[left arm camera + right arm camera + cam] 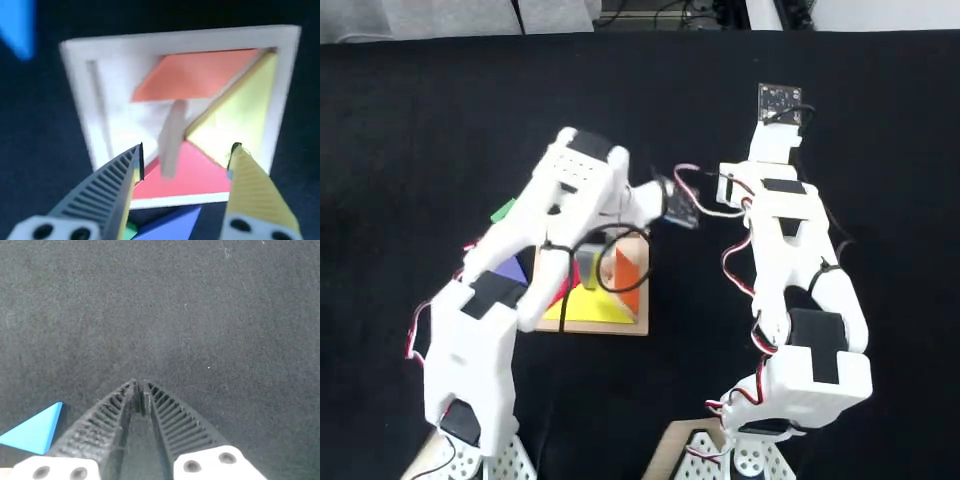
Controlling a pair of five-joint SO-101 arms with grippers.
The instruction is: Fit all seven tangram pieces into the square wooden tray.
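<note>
The left gripper [187,147] hangs over the tray [175,37] with its jaws wide apart and nothing between them. One finger is grey, the other yellow. Below the gap, a pale piece [172,137] sits near the middle of the tray and looks tilted rather than flat. Around it lie an orange piece [200,75], a yellow piece [235,117] and a red piece [192,175], each flat inside the rim, and part of the tray floor is bare wood. Just outside the rim nearest the gripper are a blue piece [170,222] and the corner of a green piece [131,231].

In the high view, the left arm [480,330] rises from its base at the near edge, bends at the elbow and folds down over the tray [610,328], covering part of it. The orange piece [625,270] and yellow piece [585,305] show beside the arm. The blue piece [510,270] and green piece [503,210] lie on the black cloth [400,150].

The right gripper [140,385] has its jaws closed together, holding nothing, above bare cloth. A light blue triangle [35,432] lies flat on the cloth near it. The right arm [800,290] stretches straight away from its base, well apart from the tray, with the right gripper [780,100] near the far edge.
</note>
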